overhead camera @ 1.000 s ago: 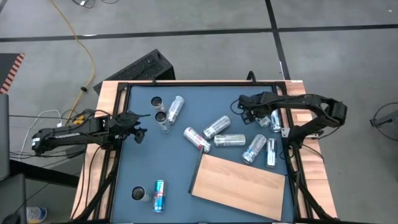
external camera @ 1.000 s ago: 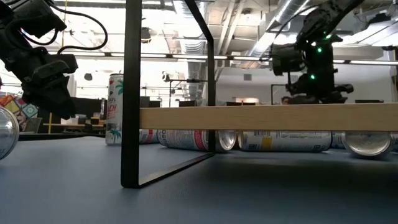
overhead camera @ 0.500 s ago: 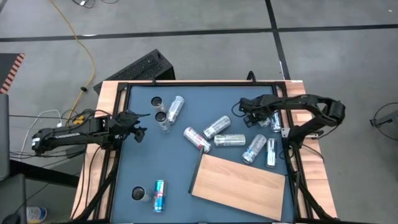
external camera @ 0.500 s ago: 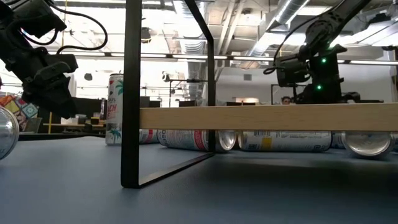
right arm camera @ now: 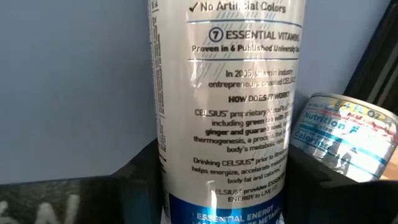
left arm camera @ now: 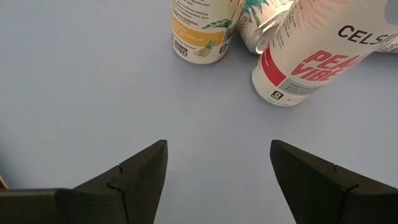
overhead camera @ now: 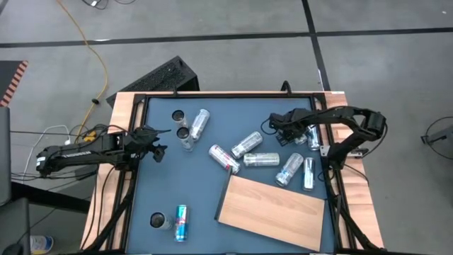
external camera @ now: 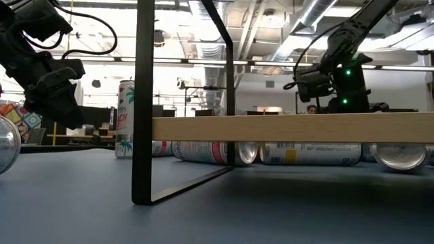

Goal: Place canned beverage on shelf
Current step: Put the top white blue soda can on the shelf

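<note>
The shelf (overhead camera: pixel 272 211) was bare. The right end effector (overhead camera: pixel 277 126), well apart from it, gripped a can (right arm camera: pixel 227 106); the left end effector (overhead camera: pixel 157 141) waited open.

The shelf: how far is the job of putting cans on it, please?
Nothing looks done: the shelf is bare on top. In hand: the right gripper, at the table's far right, has a white can between its jaws. The left gripper waits open at the left edge. Left: carrying that can to the shelf, then the scattered cans.
</note>
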Available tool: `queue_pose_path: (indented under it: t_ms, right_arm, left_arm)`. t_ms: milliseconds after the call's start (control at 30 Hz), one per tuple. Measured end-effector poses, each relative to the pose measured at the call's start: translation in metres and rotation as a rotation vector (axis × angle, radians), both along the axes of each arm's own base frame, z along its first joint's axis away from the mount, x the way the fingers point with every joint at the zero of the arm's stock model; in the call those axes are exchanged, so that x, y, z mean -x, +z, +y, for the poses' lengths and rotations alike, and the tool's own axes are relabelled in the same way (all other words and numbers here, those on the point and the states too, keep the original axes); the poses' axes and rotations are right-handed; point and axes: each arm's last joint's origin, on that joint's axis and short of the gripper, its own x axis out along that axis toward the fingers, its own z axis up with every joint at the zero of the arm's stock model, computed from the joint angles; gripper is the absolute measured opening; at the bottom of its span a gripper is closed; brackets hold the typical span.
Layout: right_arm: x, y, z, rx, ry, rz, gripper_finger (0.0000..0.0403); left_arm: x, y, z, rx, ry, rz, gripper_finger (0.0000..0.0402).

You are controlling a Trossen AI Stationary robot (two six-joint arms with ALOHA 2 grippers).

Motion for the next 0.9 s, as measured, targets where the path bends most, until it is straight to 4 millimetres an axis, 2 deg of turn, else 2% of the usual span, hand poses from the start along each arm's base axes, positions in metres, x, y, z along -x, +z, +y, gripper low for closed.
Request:
queue_pose_path:
  t_ms: [167,367,467,633,767,900]
  right_arm:
    - [-0.007,0.029,0.002,0.148,0.015,-0.222,0.0206]
    - [-0.011,0.077,0.023,0.364,0.094,-0.547,0.0206]
    - [-0.013,0.1,0.045,0.463,0.2,-0.684,0.0206]
    - [-0.028,0.13,0.09,0.601,0.538,-0.863,0.0206]
    - [-0.038,0.138,0.126,0.625,0.759,-0.958,0.0206]
    - [-0.047,0.139,0.161,0.628,0.886,-1.083,0.0206]
  left_arm:
    - [0.0,0.0,0.0,0.0,0.0,0.0,0.027]
    - [0.0,0.0,0.0,0.0,0.0,0.0,0.027]
    - [0.0,0.0,0.0,0.0,0.0,0.0,0.027]
    - [0.0,0.0,0.0,-0.016,-0.02,0.013,0.027]
    - [0.0,0.0,0.0,-0.043,-0.05,0.033,0.027]
    - [0.0,0.0,0.0,-0.039,-0.046,0.03,0.027]
